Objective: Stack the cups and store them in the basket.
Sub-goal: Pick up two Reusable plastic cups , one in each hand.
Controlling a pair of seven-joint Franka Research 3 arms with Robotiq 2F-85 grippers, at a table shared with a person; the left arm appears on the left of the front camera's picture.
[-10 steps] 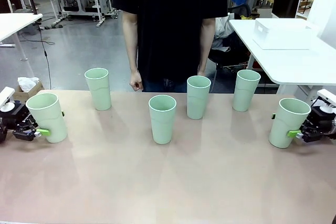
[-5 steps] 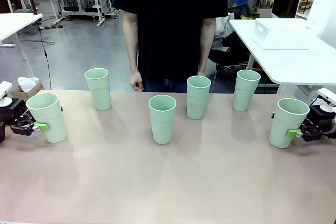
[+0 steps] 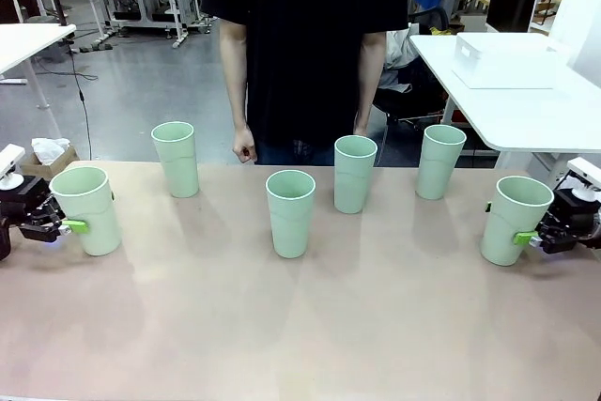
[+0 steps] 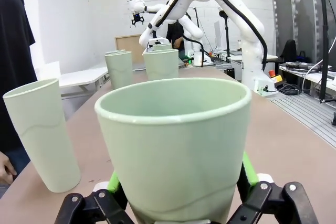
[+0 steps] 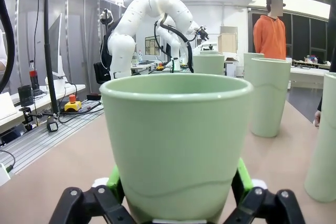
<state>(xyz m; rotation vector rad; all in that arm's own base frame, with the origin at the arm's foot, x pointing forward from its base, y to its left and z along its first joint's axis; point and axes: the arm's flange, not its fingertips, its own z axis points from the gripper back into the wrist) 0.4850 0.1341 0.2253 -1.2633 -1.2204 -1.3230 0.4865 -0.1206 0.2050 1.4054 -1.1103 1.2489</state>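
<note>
Left claw: straddles far-left cup low on its wall, a green pad on each side. Pads sit right at the wall in wrist view, but we can't tell if they press or just flank.
Right claw: jaws at full width round far-right cup, pads just beside its wall. We read it as not clamped yet.
Cups: six, all upright on the surface, all separate, none nested. Back-left cup, middle cup, ctr-right cup and back-right cup stand in a loose row betw. the two end ones.
Basket: white box on the other desk, back right, may be it; we can't tell.
Step (our guess): grasp stage, stacking not begun.
Risk 1: smooth, thin, tapered walls. A hard squeeze could bow the wall or squirt the cup upward; a weak one lets it slip on the lift.
Risk 2: both end cups stand near the surface's side edges, so an outward nudge before the grip could tip one off.
Risk 3: nesting needs rim over rim. Off-centre lowering would knock the target over; empty tumblers topple easily.
Risk 4: person's hand hangs just past the far edge, betw. back-left and ctr-right cups. A sweep along that row passes close.
Room: near half of the surface is bare, the widest lane for carrying. Gaps betw. cups look ample, but we'd clear rim height before crossing.
</note>
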